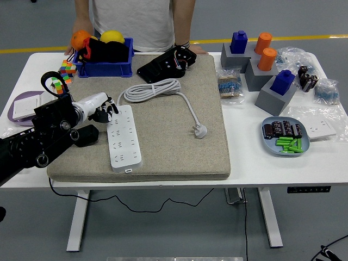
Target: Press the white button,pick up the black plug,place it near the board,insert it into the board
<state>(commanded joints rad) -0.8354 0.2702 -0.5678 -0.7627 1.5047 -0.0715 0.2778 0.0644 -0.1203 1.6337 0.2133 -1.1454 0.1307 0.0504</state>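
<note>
White power strip (123, 136) (one), one hand (102, 112)

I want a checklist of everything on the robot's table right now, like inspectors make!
Surface: white table with a beige mat on it.
Job's things: white power strip flat on the mat; black plug at the mat's left edge.
Clutter: blue bin with fruit, colour cube, grey blocks with blue and orange pegs, tray of green parts.
Hands: left hand by the strip's far end, holding nothing; right hand nothing seen.
Cables: white cord coiled on the mat, its plug unplugged.
Surroundings: a person stands at the far side.
</note>
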